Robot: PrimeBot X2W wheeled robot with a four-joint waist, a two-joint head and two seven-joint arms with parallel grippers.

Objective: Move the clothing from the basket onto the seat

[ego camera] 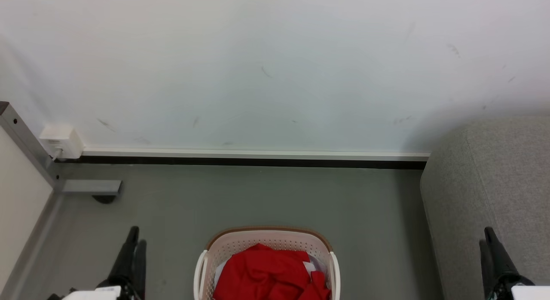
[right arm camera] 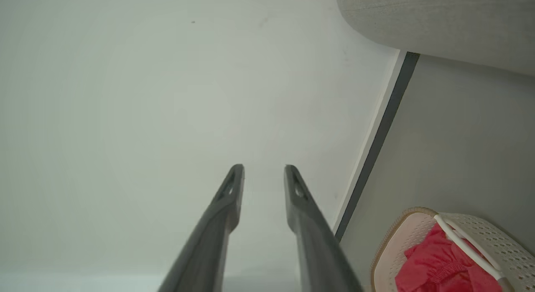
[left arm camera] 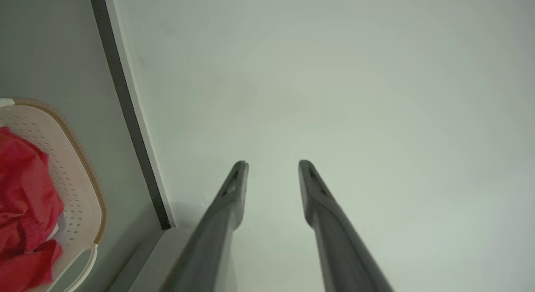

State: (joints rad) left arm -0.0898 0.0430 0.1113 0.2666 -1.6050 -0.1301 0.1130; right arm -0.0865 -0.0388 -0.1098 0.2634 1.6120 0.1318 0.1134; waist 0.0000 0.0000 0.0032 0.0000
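The basket (ego camera: pixel 266 242), white and perforated with a brown rim, stands on the grey floor at the bottom centre of the head view. Crumpled red clothing (ego camera: pixel 268 274) fills it. The grey seat (ego camera: pixel 494 184) rises at the right, apart from the basket. My left gripper (ego camera: pixel 137 236) is left of the basket and my right gripper (ego camera: pixel 486 236) sits in front of the seat's side. Both are above the floor. In the left wrist view, the left gripper (left arm camera: pixel 271 166) is open and empty, with the basket (left arm camera: pixel 83 187) and clothing (left arm camera: pixel 25 191) off to its side. The right gripper (right arm camera: pixel 264 170) is likewise open and empty, with the basket (right arm camera: pixel 480 229), clothing (right arm camera: pixel 434 267) and seat (right arm camera: pixel 439 20) off to the side of its wrist view.
A pale wall with a white and black baseboard (ego camera: pixel 258 157) runs behind the basket. A white socket box (ego camera: pixel 62 141) sits at the left by a grey metal frame (ego camera: pixel 25 145) with a flat foot (ego camera: pixel 92 187). A bit of pale cloth (ego camera: pixel 316 263) shows under the red fabric.
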